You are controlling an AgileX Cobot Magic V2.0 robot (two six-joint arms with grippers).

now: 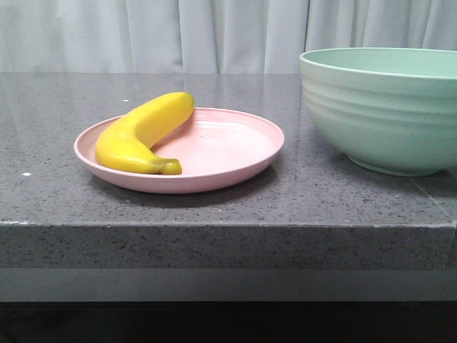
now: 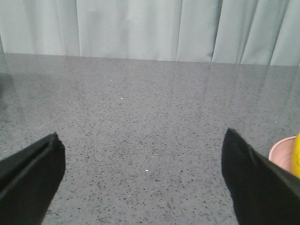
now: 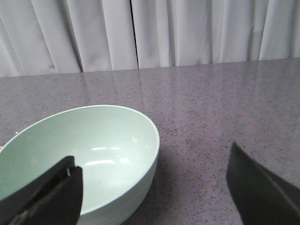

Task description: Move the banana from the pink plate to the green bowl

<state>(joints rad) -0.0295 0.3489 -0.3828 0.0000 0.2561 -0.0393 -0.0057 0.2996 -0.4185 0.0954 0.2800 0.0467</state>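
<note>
The yellow banana [image 1: 143,133] lies on the left part of the pink plate [image 1: 235,146], its dark tip toward the front. The green bowl [image 1: 382,107] stands to the right of the plate and is empty inside, as the right wrist view [image 3: 93,150] shows. My left gripper [image 2: 143,140] is open and empty over bare table; the plate's rim [image 2: 282,152] and a sliver of the banana [image 2: 297,159] show at that view's edge. My right gripper [image 3: 152,161] is open and empty, one finger [image 3: 51,197] in front of the bowl. Neither gripper shows in the front view.
The grey speckled stone table [image 1: 214,207] ends in a front edge close to the plate. A pale curtain [image 1: 214,32] hangs behind the table.
</note>
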